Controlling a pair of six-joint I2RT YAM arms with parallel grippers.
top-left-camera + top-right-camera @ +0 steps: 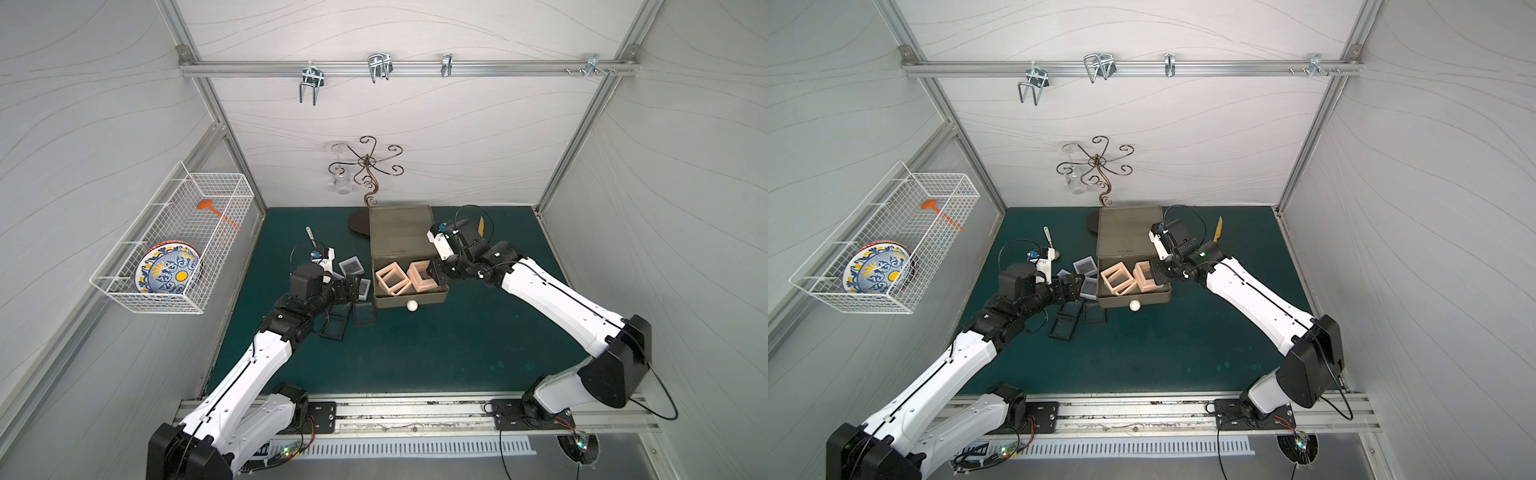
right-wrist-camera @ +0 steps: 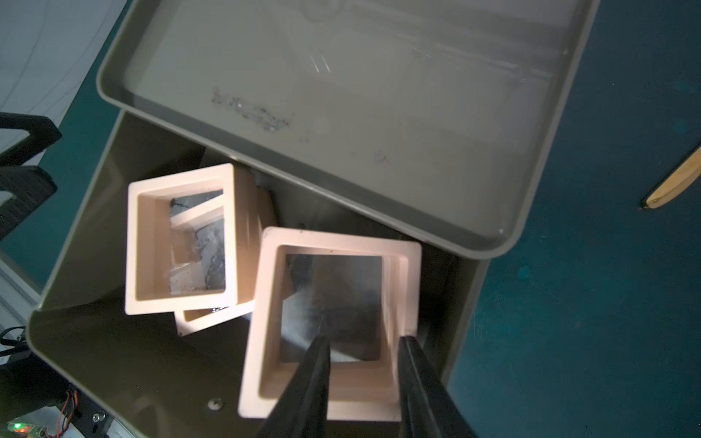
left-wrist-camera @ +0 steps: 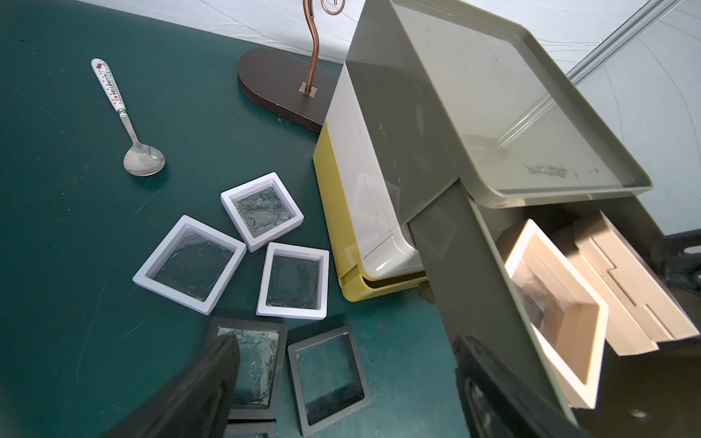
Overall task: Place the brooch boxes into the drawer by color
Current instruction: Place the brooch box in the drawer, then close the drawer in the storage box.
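The drawer (image 1: 401, 232) chest stands at the back middle, its top olive tier (image 1: 411, 299) pulled out, seen in both top views. Peach-pink brooch boxes (image 1: 390, 280) (image 1: 1144, 276) lie tilted inside it. My right gripper (image 2: 363, 339) is open over the nearer pink box (image 2: 265, 303): one finger is inside its window, the other at its outer rim. Another pink box (image 2: 235, 235) leans beside it. White boxes (image 3: 261, 210) (image 3: 189, 263) (image 3: 294, 280) and black boxes (image 3: 328, 373) (image 3: 258, 360) lie on the mat left of the chest. My left gripper (image 3: 345, 341) hangs open above the black ones, holding nothing.
A spoon (image 3: 129, 125) lies on the green mat behind the white boxes. A copper scroll stand (image 1: 365, 166) with a dark base (image 3: 273, 87) rises behind the chest. A wire basket (image 1: 174, 237) with a patterned plate hangs on the left wall. A yellow stick (image 1: 1218, 228) lies at the back right.
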